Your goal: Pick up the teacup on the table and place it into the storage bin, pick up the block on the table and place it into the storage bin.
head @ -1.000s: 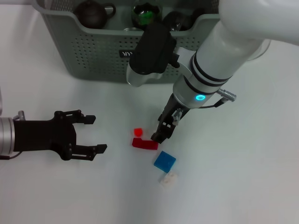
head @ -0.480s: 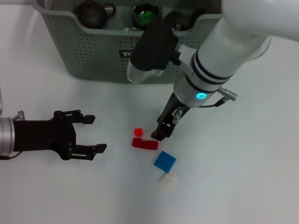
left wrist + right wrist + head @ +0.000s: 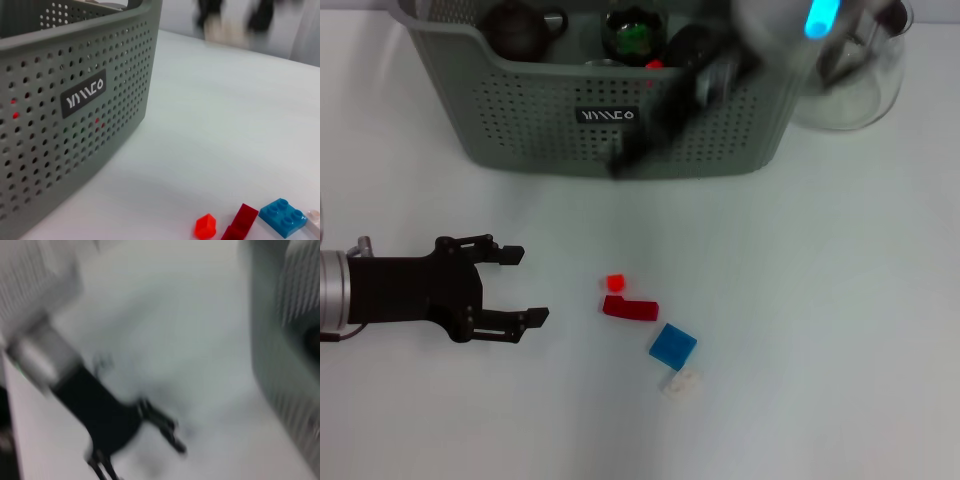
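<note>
storage bin (image 3: 520, 120): grey-green, perforated, upright; red block (image 3: 630, 309): flat on table, well apart

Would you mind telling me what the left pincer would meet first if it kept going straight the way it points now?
Probably the small red block or the dark red brick. The open left pincer points across the table towards them, with bare surface between.

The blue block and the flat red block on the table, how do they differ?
The blue block is squarish and bright blue; the flat red block is long, narrow and dark red. The blue block sits turned like a diamond, while the red block lies nearly crosswise in the head view. The red block lies nearer the storage bin, the blue one farther out, beside a clear block. Both lie flat on the table, ungripped.
</note>
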You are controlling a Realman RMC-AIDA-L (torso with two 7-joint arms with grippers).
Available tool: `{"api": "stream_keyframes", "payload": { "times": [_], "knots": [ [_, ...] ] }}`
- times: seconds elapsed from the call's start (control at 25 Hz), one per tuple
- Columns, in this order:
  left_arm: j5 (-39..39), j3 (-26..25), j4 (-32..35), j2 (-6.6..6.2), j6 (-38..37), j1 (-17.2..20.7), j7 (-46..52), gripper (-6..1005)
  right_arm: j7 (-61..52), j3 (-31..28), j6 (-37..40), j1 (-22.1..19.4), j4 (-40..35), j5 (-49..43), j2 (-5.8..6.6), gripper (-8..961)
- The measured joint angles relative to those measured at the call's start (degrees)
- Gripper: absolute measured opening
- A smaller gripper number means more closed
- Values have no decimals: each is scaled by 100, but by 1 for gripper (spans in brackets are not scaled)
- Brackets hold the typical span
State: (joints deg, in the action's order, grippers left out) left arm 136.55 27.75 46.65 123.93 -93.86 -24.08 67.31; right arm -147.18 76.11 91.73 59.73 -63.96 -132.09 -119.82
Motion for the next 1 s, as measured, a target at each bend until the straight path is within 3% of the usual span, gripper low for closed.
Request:
{"api": "stream_keyframes", "payload": {
  "times": [0.12, 0.2, 0.32, 0.4, 0.56, 0.72, 0.88, 1.0],
  "knots": [
    [-9, 7, -3, 0, -6, -2, 1, 873, -141, -1301, 628, 459, -290, 9, 114, 437],
    [-9, 10, -5, 0, -8, -7, 1, 873, -161, -1835, 734, 763, -355, -24, 250, 437],
    [-17, 11, -7, 0, -13, -14, 0, 873, -177, -1981, 359, 1005, -247, -306, 438, 437],
    [-22, 11, -8, 0, -19, -17, 1, 874, -151, -1946, -101, 1084, -64, -693, 449, 436],
    [-31, 12, -8, 0, -19, -25, 1, 874, 158, -1671, -1206, 1226, 1022, -1259, 359, 436],
    [-33, 10, -8, 0, -5, -32, 1, 874, 498, -1281, -2436, 1337, 2143, -1313, 194, 437],
    [-32, 11, -8, 0, -6, -50, 1, 873, 586, -789, -3307, 1355, 2652, -1325, -5, 437],
    [-32, 10, -8, 0, 11, -51, 1, 873, 577, -448, -3723, 1346, 2848, -1321, -49, 437]
  ]
}}
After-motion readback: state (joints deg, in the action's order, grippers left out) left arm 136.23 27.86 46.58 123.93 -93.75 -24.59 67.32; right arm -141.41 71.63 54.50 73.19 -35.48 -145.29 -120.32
